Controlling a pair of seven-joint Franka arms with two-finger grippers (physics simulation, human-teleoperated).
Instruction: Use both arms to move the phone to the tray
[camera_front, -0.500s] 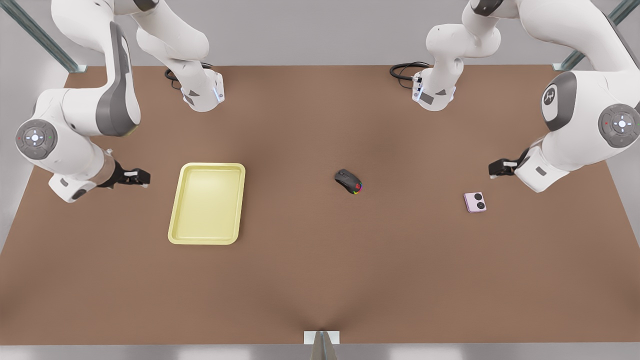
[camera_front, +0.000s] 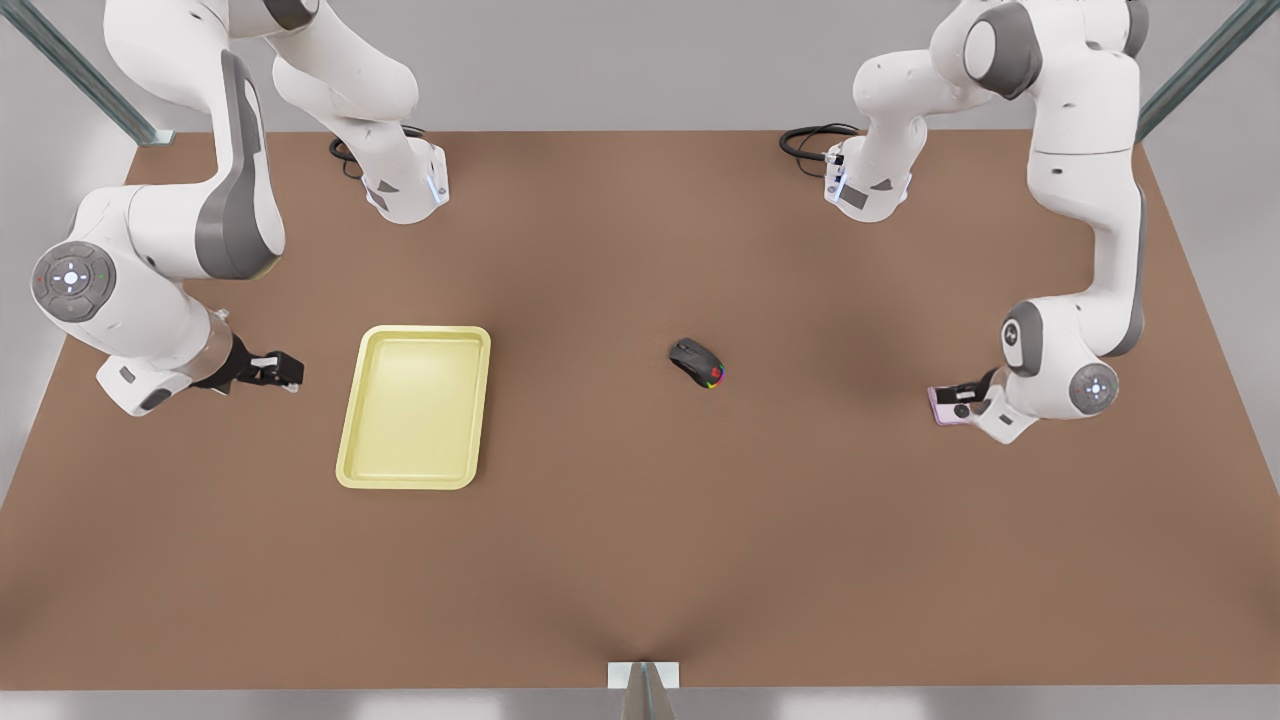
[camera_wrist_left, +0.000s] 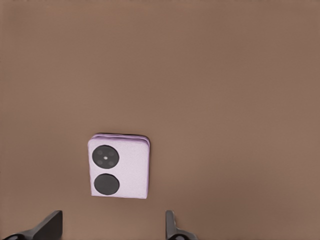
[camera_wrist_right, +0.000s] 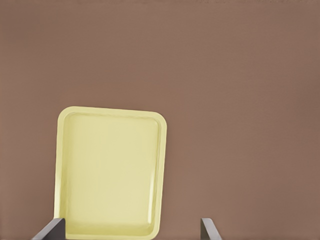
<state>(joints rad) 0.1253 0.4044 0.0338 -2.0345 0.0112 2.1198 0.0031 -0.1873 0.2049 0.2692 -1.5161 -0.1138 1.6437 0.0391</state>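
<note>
Phone (camera_wrist_left: 119, 167) sits flat on the table, far from the tray (camera_front: 372, 470) past the mouse (camera_front: 697, 362), under the spread-open left gripper (camera_wrist_left: 112, 227); looks light, stiff, slick, so pinch its 2 side edges; right gripper (camera_wrist_right: 132, 231) waits open beside the tray.

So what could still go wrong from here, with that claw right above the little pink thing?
1. The phone lies flat on the table, so the open left gripper over it might slip off its thin edges.
2. The tray sits far across the table beside the waiting, open right gripper, so a handover seems needed, and the phone could drop then.
3. The mouse lies between them and could get knocked.
</note>
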